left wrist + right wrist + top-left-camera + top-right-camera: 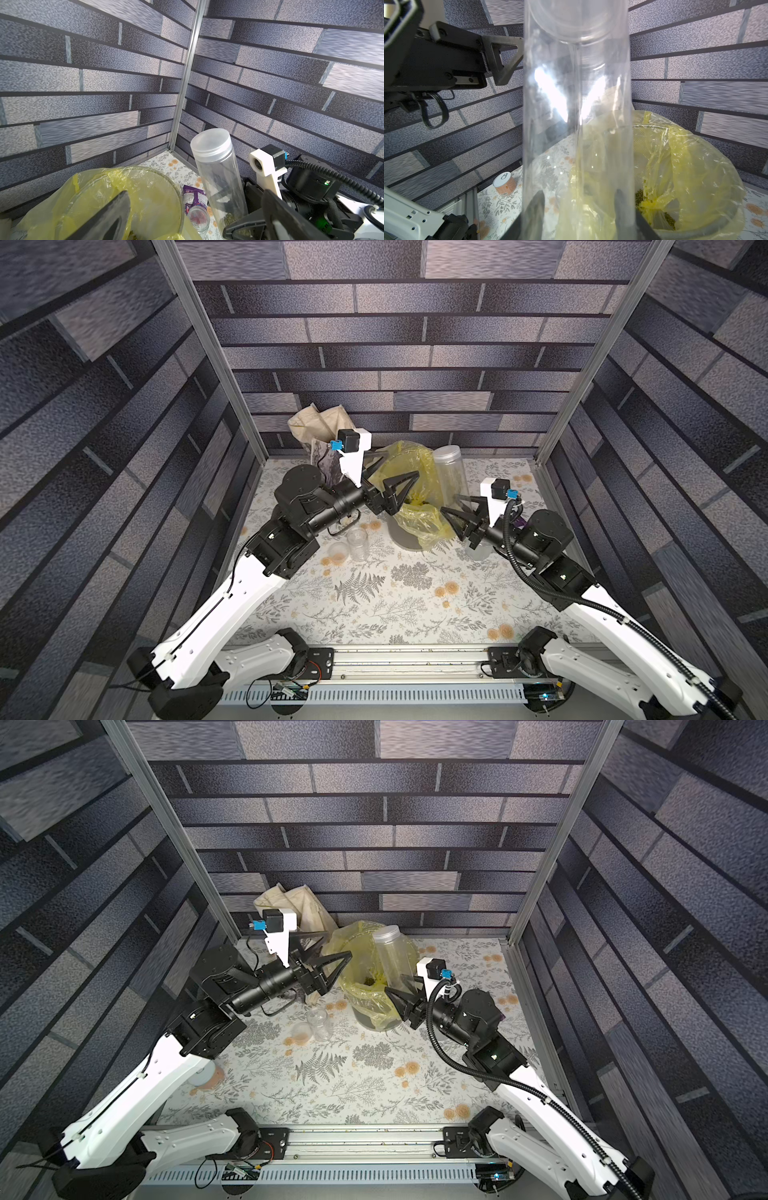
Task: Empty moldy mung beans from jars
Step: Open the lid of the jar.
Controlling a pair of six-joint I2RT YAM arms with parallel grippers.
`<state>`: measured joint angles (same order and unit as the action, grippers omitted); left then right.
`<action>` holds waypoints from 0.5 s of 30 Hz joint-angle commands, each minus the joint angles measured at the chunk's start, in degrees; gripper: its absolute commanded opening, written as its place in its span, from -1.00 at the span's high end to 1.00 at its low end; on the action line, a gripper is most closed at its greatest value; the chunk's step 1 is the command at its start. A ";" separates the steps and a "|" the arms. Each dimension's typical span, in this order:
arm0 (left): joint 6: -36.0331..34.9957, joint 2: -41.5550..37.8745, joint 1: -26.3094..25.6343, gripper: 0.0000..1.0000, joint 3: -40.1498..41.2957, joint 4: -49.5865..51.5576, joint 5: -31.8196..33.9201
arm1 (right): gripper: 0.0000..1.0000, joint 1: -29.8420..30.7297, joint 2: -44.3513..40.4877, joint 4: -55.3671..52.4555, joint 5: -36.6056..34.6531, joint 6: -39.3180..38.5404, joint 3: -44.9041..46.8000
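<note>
Slim jar [452,477] sits clamped near its base in the right pincer [451,504]; left pincer [403,462] gapes empty

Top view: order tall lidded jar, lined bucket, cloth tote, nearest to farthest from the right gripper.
1. tall lidded jar: held in the right gripper.
2. lined bucket: alongside, toward the table's middle.
3. cloth tote: far back-left corner.

Lidded slim jar [453,477] near-upright at frame centre, few mung beans [229,220] at its base; open jar [357,545] stands lower left.
</note>
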<state>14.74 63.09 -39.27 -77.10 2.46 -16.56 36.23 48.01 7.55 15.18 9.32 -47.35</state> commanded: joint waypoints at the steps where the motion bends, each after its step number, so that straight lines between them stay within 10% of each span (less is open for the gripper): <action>1: 0.84 1.19 0.13 -1.00 -1.65 -2.45 -1.64 | 0.33 -0.28 -0.90 3.80 2.97 1.30 0.78; 15: 1.39 5.38 -0.13 -1.00 -3.95 -5.80 -3.26 | 0.33 -0.24 -0.20 6.60 6.70 2.78 1.79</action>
<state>15.11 68.14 -39.27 -78.89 -0.73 -18.28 36.23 48.03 10.92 20.34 11.05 -46.35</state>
